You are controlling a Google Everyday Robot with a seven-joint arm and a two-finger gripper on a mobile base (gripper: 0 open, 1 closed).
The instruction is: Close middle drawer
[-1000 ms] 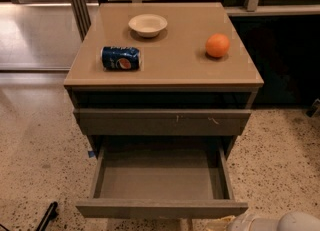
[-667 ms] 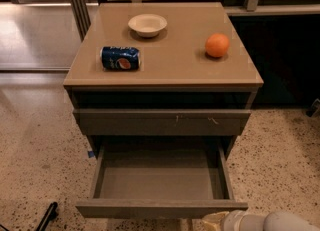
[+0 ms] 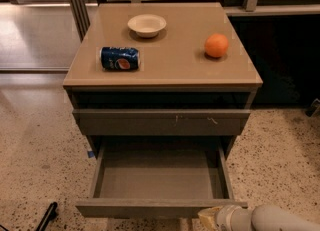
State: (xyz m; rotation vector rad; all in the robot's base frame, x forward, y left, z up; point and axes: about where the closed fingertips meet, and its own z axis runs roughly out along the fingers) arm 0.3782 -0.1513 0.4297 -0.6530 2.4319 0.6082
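Since the middle drawer (image 3: 150, 208) is pulled far out of the cabinet (image 3: 175, 72), down near the floor, we should push it straight back in. Our gripper (image 3: 210, 218) is right by the drawer's front, near its right end. We cannot tell if it is spread or pressed together. We should push flat, closer to the middle of the front, so the drawer does not twist and stick. Nothing is inside the drawer. Above it, on the cabinet's top, a bowl (image 3: 146, 25) looks empty, beside a can (image 3: 120, 58) and an orange (image 3: 216, 45).

Probably Pepsi logo on blue can (image 3: 120, 58)
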